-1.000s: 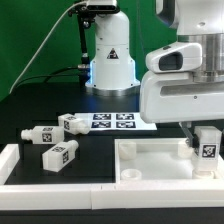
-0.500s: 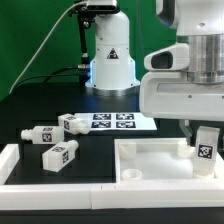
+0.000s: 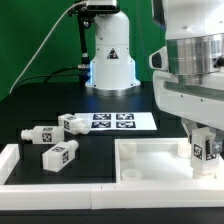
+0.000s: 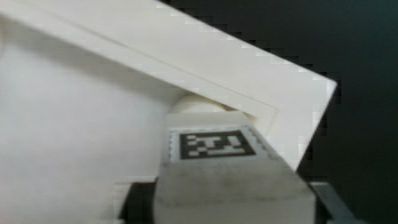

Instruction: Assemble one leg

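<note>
From my remote feed, the fingers (image 3: pixel 189 130) are clamped on one leg (image 3: pixel 204 148). It is held upright over the near corner of the big white tray (image 3: pixel 150 160), on the exterior view's right. The wrist view backs that up. The leg (image 4: pixel 222 170) sits squeezed between the two dark fingers (image 4: pixel 141 206), tag facing the camera, and its rounded stub end points at the inside corner of the tray (image 4: pixel 80 120). I honestly can't tell whether the stub is touching the tray floor or just hanging above it, because the leg's own body blocks that spot. The other three legs are loose on the black tabletop (image 3: pixel 40 100), over on the exterior view's left and well apart from the tray corner. One (image 3: pixel 38 133) and another (image 3: pixel 72 124) lie on their sides next to each other, and the third (image 3: pixel 60 155) sits a bit closer to the camera. The marker board (image 3: pixel 113 121) lies flat just beside those, between them and the arm's white base (image 3: pixel 110 55) at the back.
</note>
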`<state>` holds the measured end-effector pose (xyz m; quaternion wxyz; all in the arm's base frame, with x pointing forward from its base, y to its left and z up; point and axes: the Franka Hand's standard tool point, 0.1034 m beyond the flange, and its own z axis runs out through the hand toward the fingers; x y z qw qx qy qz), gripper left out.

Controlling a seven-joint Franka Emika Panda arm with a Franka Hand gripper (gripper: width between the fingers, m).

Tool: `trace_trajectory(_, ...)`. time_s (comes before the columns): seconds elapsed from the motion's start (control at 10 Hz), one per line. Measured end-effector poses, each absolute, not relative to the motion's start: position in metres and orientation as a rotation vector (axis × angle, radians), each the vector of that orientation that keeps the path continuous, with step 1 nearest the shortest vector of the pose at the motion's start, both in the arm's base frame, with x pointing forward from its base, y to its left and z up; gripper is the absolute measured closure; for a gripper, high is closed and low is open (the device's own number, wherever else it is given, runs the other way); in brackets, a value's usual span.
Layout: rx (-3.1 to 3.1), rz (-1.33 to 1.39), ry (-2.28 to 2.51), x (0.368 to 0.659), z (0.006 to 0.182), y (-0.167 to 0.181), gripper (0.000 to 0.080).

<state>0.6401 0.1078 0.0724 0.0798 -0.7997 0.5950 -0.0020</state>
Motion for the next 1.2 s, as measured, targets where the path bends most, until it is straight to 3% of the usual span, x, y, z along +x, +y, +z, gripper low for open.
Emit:
trace_trajectory(0.3,-2.439,-0.014,1.722,0.640,0.072,0.108,0.0499)
trace_trajectory(0.5,-2.733,-0.065,1.264,0.642,0.075,0.109,0.0191)
trace_trajectory(1.0,-2.946,-0.087,0.703,0.639,0.073,0.117,0.0152)
trace_trajectory(1.2,-3.058,-0.124,0.195,0.643,0.076,0.110,0.0151)
